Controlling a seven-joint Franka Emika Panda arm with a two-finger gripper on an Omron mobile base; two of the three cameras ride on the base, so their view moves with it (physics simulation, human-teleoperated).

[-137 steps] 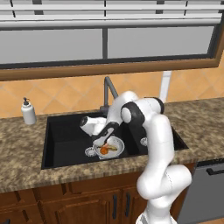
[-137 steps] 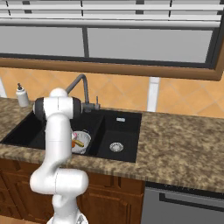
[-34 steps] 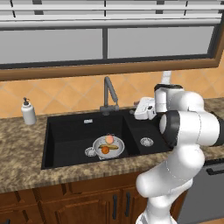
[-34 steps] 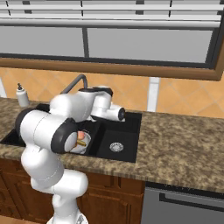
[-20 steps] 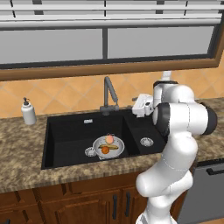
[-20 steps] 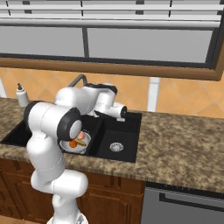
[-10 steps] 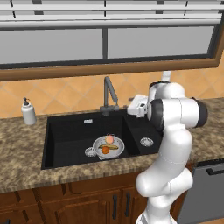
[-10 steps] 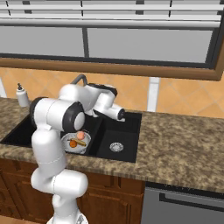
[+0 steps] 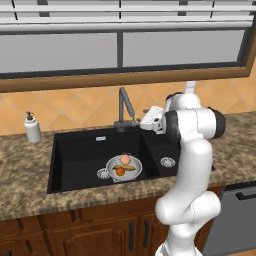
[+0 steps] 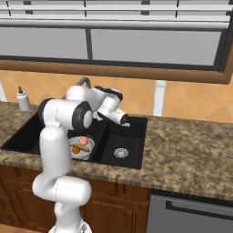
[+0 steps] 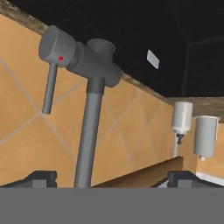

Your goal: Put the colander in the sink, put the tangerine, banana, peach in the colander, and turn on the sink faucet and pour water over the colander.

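Black stone forms the sink [image 9: 75,150], and in its wider left basin the colander [image 9: 124,168] is seated with the peach [image 9: 125,159], the tangerine [image 9: 120,171] and the banana [image 9: 128,168] inside. The step in hand is judged to be the opening of the sink faucet [image 9: 124,107]. The gripper [image 9: 145,122] is held just beside the faucet base, with the jaws spread wide, grasping nothing. In the hand view the side lever [image 11: 50,87] is seen off to one side, not between the fingertips [image 11: 41,177]. The hand should be shifted toward the lever before it is pushed, and the spout should be kept over the colander.
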